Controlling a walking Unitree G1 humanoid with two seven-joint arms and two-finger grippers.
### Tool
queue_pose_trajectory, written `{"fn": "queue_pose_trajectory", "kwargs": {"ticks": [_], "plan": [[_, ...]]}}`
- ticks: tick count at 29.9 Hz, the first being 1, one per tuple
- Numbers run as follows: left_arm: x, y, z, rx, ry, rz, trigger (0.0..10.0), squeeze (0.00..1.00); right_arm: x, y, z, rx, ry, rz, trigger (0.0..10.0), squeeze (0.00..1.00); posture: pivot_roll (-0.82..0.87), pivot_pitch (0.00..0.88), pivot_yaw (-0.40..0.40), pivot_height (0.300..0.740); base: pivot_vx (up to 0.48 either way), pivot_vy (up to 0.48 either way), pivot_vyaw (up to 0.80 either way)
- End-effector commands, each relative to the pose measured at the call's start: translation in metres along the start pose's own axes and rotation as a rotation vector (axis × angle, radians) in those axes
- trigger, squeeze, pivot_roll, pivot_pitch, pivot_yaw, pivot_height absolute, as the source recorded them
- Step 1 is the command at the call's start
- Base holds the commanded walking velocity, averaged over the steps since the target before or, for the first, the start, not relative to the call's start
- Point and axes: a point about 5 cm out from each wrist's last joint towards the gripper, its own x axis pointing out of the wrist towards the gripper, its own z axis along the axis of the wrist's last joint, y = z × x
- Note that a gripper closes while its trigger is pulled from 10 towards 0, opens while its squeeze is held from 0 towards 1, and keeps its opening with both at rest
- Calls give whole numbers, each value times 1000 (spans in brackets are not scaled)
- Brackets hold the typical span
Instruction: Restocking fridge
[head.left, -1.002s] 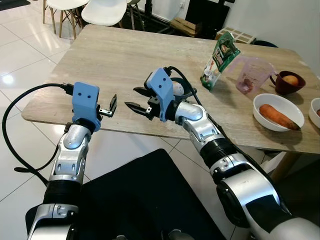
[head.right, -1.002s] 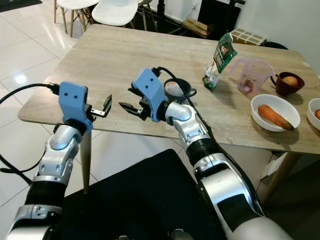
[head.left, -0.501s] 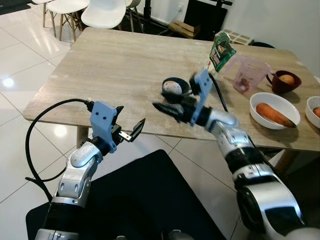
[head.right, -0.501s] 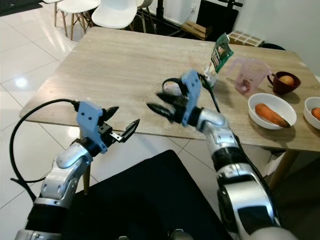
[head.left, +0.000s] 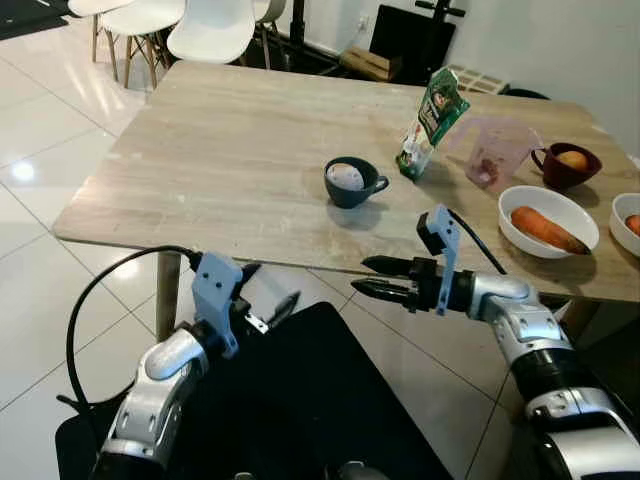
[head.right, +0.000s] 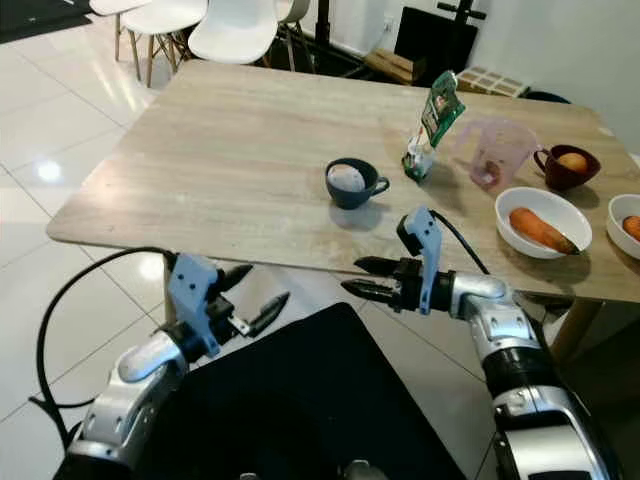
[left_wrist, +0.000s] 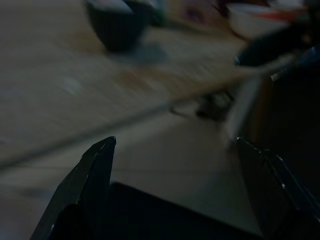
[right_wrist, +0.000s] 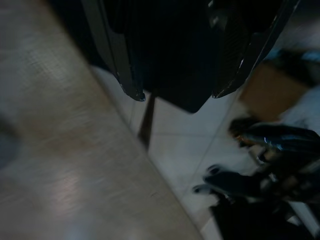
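I'm holding both pincers released and empty in front of the surface edge: right pincer, left pincer. Cup with egg is sitting beyond the right pincer, carrot bowl further off, waiting to be restocked.

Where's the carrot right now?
In the left eye view the carrot lies in a white bowl on the table's right side, beside the dark red cup and just beyond the right gripper.

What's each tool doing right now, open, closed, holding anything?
Left tool: open, empty, in front of the table edge.
Right tool: open, empty, at the table's near edge.
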Motion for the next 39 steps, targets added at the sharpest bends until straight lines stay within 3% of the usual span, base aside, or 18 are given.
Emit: {"fn": "queue_pose_trajectory", "kwargs": {"ticks": [1, 6, 8, 13, 15, 18, 21, 25, 26, 27, 32, 39], "plan": [[-6, -2, -24, 21, 134, 3, 10000, 0, 1, 9, -15, 30, 73, 60, 10000, 0, -79, 99, -53, 736, 0, 0, 0], [-23, 17, -71, 81, 396, 206, 10000, 0, 12, 21, -52, 13, 271, 79, 10000, 0, -73, 95, -56, 736, 0, 0, 0], [-32, 22, -89, 57, 469, 296, 10000, 0, 17, 25, -71, 13, 347, 54, 10000, 0, -73, 95, -56, 736, 0, 0, 0], [-54, 22, -123, -43, 560, 506, 10000, 0, 29, 33, -112, 69, 449, -83, 10000, 0, -67, 95, -62, 736, 0, 0, 0], [-57, 21, -127, -52, 572, 530, 10000, 0, 30, 34, -116, 79, 453, -105, 10000, 0, -68, 96, -62, 736, 0, 0, 0], [-73, 14, -147, -106, 617, 638, 10000, 0, 33, 39, -139, 118, 495, -280, 10000, 0, -68, 94, -63, 736, 0, 0, 0], [-80, 8, -158, -90, 649, 667, 10000, 0, 34, 40, -151, 131, 506, -406, 10000, 0, -70, 88, -64, 736, 0, 0, 0], [-89, -7, -173, -108, 686, 678, 10000, 0, 24, 45, -174, 161, 531, -677, 10000, 0, -68, 71, -73, 736, 0, 0, 0], [-89, -7, -173, -108, 686, 678, 10000, 0, 24, 45, -174, 161, 531, -677, 10000, 0, -68, 71, -73, 736, 0, 0, 0], [-90, -15, -178, -130, 682, 692, 10000, 0, 9, 53, -192, 254, 548, -832, 10000, 0, -63, 67, -77, 736, 0, 0, 0], [-89, -17, -178, -180, 642, 738, 10000, 0, -5, 63, -208, 366, 552, -963, 10000, 0, -58, 64, -78, 736, 0, 0, 0], [-89, -18, -180, -174, 632, 737, 10000, 0, -3, 78, -219, 367, 559, -955, 10000, 0, -63, 65, -68, 736, 0, 0, 0]]}}
